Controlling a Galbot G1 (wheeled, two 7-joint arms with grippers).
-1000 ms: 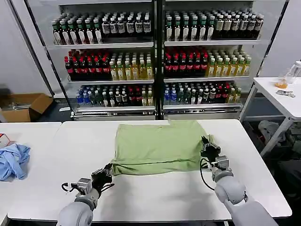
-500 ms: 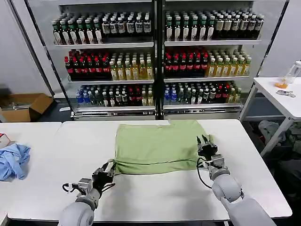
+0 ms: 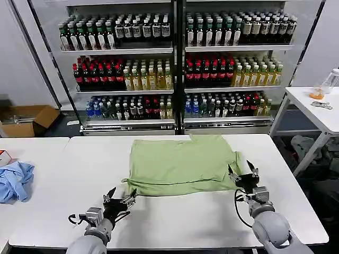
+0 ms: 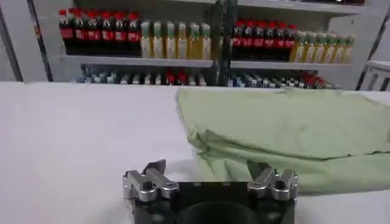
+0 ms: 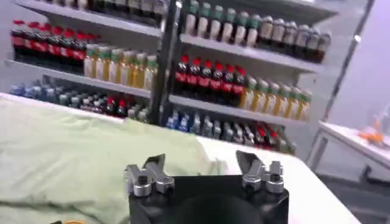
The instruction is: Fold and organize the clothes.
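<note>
**Hovering open-jawed at both near corners of the folded shirt**

T-shirt [image 3: 181, 165] lies flat on the white table [image 3: 175, 222], centre, already doubled over once by the look of the layered near edge. Print side not visible, just plain sage green.

Left gripper [image 3: 119, 199] sits just off the near-left corner, fingers spread wide, nothing held. Left wrist view confirms it: gripper [image 4: 210, 176] open, cloth edge just ahead, not touching. Right gripper [image 3: 243, 175] is at the near-right edge, fingers also spread, empty; from its wrist camera the gripper [image 5: 204, 173] stands over the fabric with both jaws apart.

Risks as I read them:
- Near-left corner is rumpled, with stacked layers. A pinch there may catch only the top ply, so the next fold drags unevenly or peels the first fold open.
- The two grippers are not level: right one is over or against cloth, left one is short of it. A simultaneous close could give one good grasp and one miss, skewing the shirt.
- Soft cotton on a smooth tabletop will likely slide rather than fold if pulled sideways.
- Blue cloth [image 3: 15, 180] on the adjacent table at far left is well apart, no interference.

Writing: none legible. Shelves [image 3: 175, 50] behind hold rows of bottles with red, yellow and dark labels, text too small to read. No logo readable on shirt or grippers.
</note>
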